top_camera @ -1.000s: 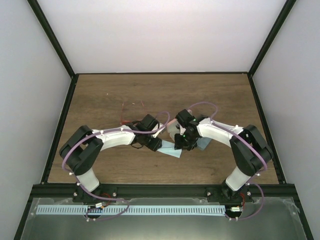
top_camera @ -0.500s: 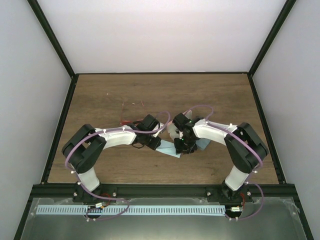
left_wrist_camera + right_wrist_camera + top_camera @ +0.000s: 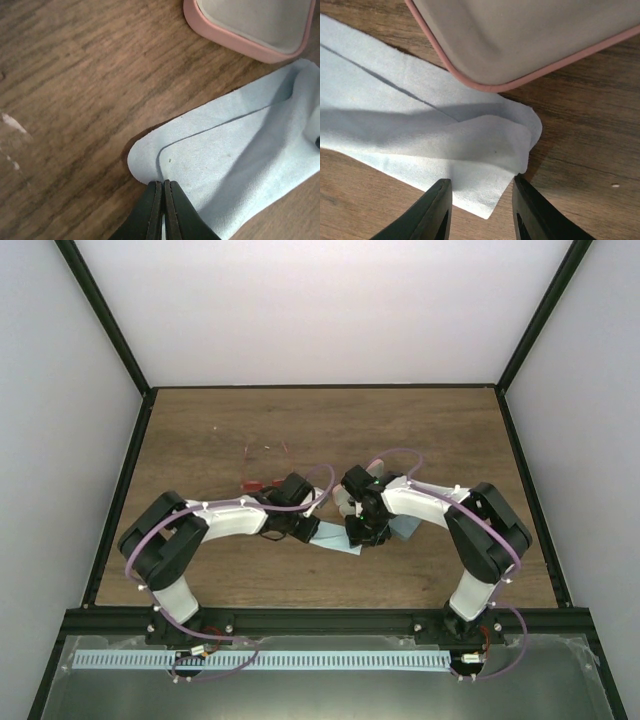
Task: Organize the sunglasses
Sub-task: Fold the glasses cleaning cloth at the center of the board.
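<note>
One pair of red sunglasses lies on the wooden table left of centre, its lenses just behind my left wrist and its thin reddish temples stretching back from them. It doesn't show in the wrist views. My left gripper (image 3: 308,531) (image 3: 163,183) is shut, pinching the folded rounded end of a light blue cloth (image 3: 335,539) (image 3: 235,165). My right gripper (image 3: 360,536) (image 3: 482,189) is open and straddles the crumpled corner at the other end of this cloth (image 3: 470,145). An open pink case (image 3: 346,502) (image 3: 250,30) (image 3: 520,35) lies just behind the cloth.
A second light blue cloth (image 3: 405,528) peeks out from under my right arm. The two arms meet near the table's middle. Black frame rails (image 3: 120,480) border the table on the left and right, with white walls beyond.
My left gripper has shut on the cloth's end. My right gripper has shifted slightly left toward the cloth and its jaws have narrowed a little.
</note>
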